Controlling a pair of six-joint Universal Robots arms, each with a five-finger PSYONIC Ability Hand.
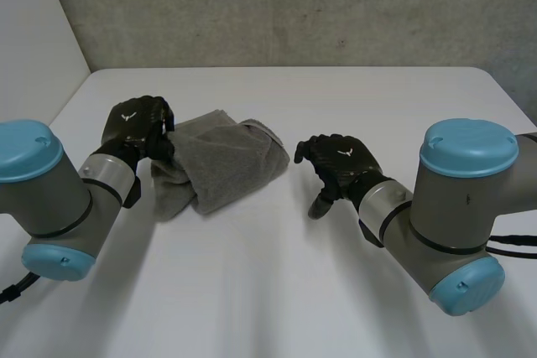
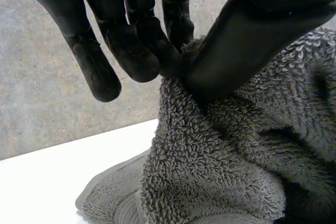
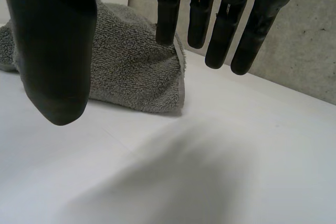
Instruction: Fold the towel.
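Left hand [image 1: 134, 123] pinching towel [image 1: 222, 158] between thumb and fingers; right hand [image 1: 340, 161] free, fingers loosely extended

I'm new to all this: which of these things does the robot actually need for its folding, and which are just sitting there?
Needed for the job: towel; left hand, pinching the towel; right hand, open beside it.
Just there: white table under the towel; grey wall behind.

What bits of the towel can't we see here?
- Head view: the edge of the towel under the left hand, covered by that hand.
- Left wrist view: the pinched spot, behind the thumb; the rest of the towel runs off the picture.
- Right wrist view: one end of the towel, behind the thumb of the right hand.
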